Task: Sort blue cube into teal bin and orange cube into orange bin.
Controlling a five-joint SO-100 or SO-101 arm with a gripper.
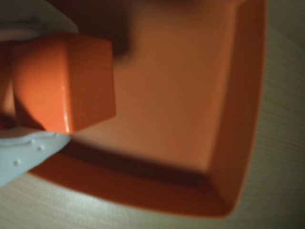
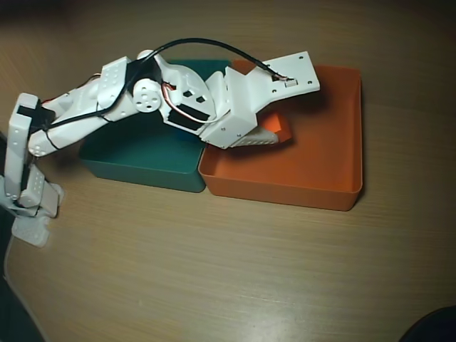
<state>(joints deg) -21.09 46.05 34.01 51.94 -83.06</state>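
Note:
My gripper is shut on the orange cube, which fills the left of the wrist view between the white fingers. It hangs over the floor of the orange bin. In the overhead view the gripper reaches over the left half of the orange bin, and a bit of the orange cube shows under it. The teal bin stands just left of the orange bin, touching it, partly covered by the arm. The blue cube is not visible.
The white arm stretches from its base at the left edge across the teal bin. Bare wooden table lies in front of the bins. A dark object sits at the bottom right corner.

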